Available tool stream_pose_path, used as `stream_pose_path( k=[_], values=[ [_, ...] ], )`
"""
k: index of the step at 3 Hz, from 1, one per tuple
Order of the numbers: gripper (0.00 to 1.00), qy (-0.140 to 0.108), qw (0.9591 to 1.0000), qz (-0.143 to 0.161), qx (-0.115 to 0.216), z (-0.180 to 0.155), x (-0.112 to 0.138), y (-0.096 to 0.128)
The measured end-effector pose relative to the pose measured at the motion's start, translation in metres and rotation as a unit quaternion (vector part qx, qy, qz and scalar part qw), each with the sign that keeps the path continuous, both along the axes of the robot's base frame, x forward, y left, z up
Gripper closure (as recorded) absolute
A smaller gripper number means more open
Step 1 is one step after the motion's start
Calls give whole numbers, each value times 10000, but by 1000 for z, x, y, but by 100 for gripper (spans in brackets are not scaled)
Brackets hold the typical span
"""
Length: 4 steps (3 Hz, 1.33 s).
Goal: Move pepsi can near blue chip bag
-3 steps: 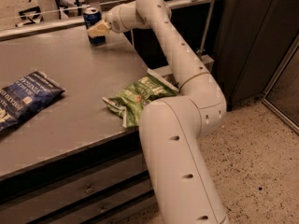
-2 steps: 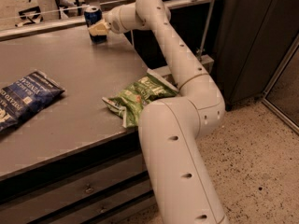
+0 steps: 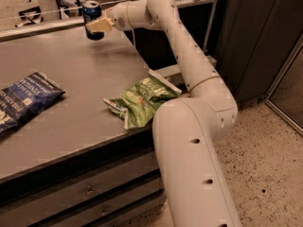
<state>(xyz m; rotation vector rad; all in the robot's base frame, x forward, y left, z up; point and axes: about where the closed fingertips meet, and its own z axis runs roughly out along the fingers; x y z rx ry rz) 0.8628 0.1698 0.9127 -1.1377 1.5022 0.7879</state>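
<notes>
The pepsi can (image 3: 91,14) is a small blue can with a silver top, upright at the far edge of the grey table (image 3: 71,93). My gripper (image 3: 97,26) is at the end of the white arm, reaching to the can, its pale fingers (image 3: 100,25) across the can's lower front. The can looks lifted slightly off the table. The blue chip bag (image 3: 26,100) lies flat at the left edge of the table, far from the can and nearer to the camera.
A green chip bag (image 3: 142,98) lies at the table's right front edge, against my arm's lower link (image 3: 194,155). Drawers run under the table front. A dark cabinet stands at the right, speckled floor below.
The can and gripper have risen slightly at the far edge of the table. The bags have not moved.
</notes>
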Motion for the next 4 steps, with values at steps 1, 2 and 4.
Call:
stream_pose_path(
  k=[1, 2, 4],
  values=[
    [100, -67, 9974, 677, 235, 19, -49, 1],
    [100, 33, 9915, 1261, 309, 17, -103, 8],
    [100, 250, 9887, 1463, 221, -7, -119, 24]
  ],
)
